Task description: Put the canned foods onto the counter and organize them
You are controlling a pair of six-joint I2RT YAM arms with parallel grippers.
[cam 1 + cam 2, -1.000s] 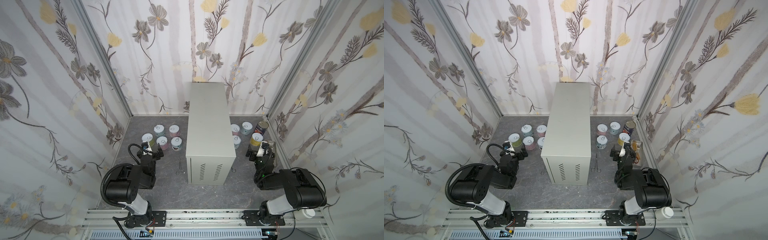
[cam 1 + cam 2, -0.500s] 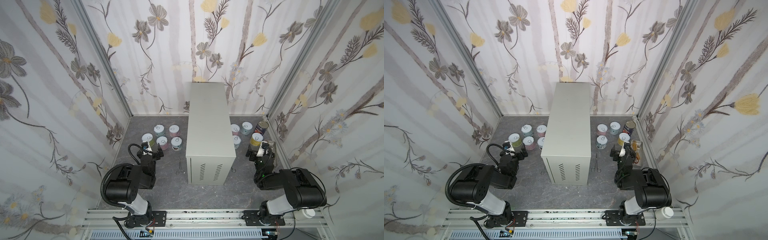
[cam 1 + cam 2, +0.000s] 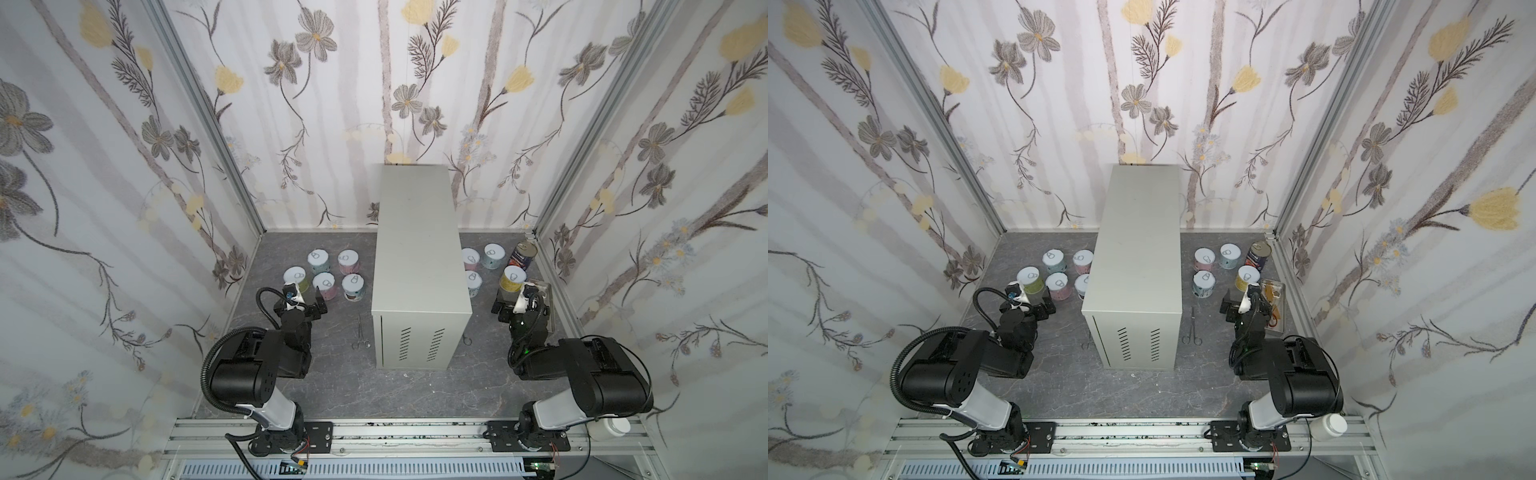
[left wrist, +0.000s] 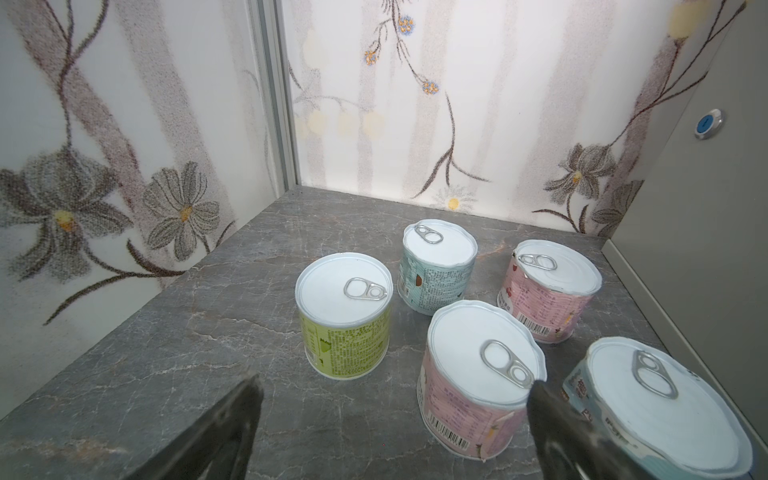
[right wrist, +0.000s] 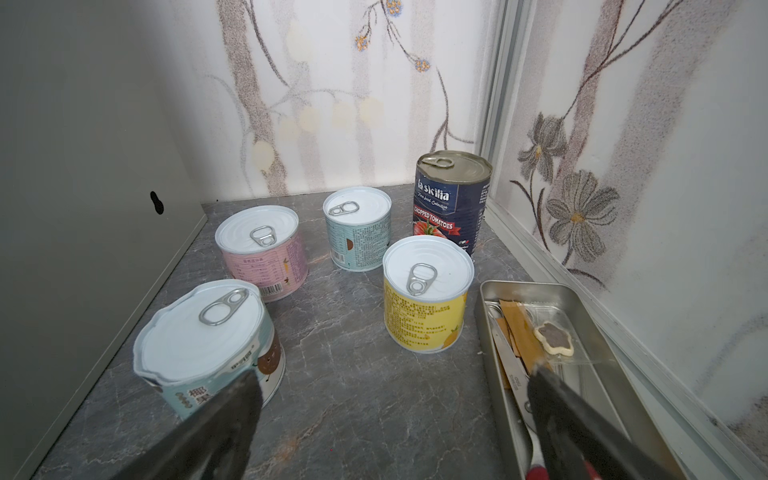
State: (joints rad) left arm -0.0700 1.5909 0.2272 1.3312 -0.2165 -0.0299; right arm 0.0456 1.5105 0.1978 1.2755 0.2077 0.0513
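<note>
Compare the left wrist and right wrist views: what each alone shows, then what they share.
Left wrist only: the green can and a blue button. Right wrist only: the tomato can, the yellow can, the metal tray. Both: the counter, the marbled tabletop, and open, empty jaws: left gripper, right gripper.

black arms (image 3: 245,370), white links (image 3: 278,409), looped black cables (image 3: 257,301)

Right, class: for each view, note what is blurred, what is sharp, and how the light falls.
Left wrist view: left tool blurred at the frame edge, green can sharp. Right wrist view: right tool blurred too, tomato can label readable, metal tray faintly shiny. Both top views: even light, only faint shadows.
</note>
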